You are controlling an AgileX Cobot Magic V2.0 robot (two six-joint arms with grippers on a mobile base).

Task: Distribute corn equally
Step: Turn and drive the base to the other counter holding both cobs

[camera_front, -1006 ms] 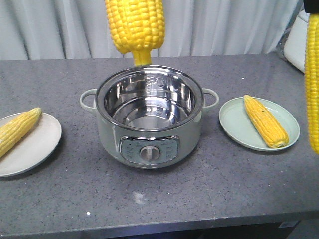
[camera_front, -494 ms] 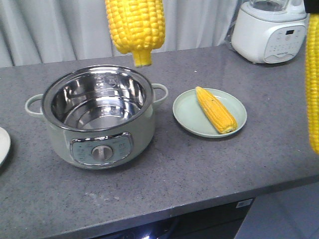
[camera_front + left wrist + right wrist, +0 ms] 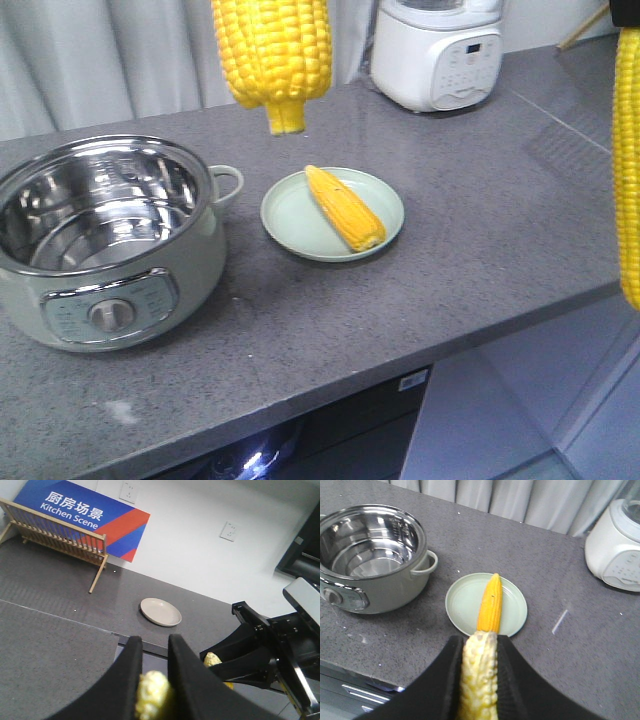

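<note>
Two cobs of corn hang close to the front camera, one at the top (image 3: 270, 50) and one along the right edge (image 3: 628, 170). My left gripper (image 3: 154, 642) is shut on a pale cob (image 3: 152, 692), and it faces a side counter. My right gripper (image 3: 480, 640) is shut on another cob (image 3: 479, 680), and it hovers near the front rim of a green plate (image 3: 512, 615). On that plate (image 3: 290, 225) lies a third corn (image 3: 345, 208), also seen from the right wrist as a cob (image 3: 490, 605). In the left wrist view the right gripper's cob tip (image 3: 212, 658) shows between black fingers.
An empty steel electric pot (image 3: 100, 250) stands left of the green plate. A white appliance (image 3: 440, 55) sits at the back. The counter's front edge (image 3: 450, 345) runs close below the plate. On the side counter are an empty beige plate (image 3: 160, 612) and a wooden dish rack (image 3: 60, 535).
The front view has swung right: the pot and green plate slid left in frame, the left plate with its corn left the view, and the white appliance came in. Both held cobs kept their place.
</note>
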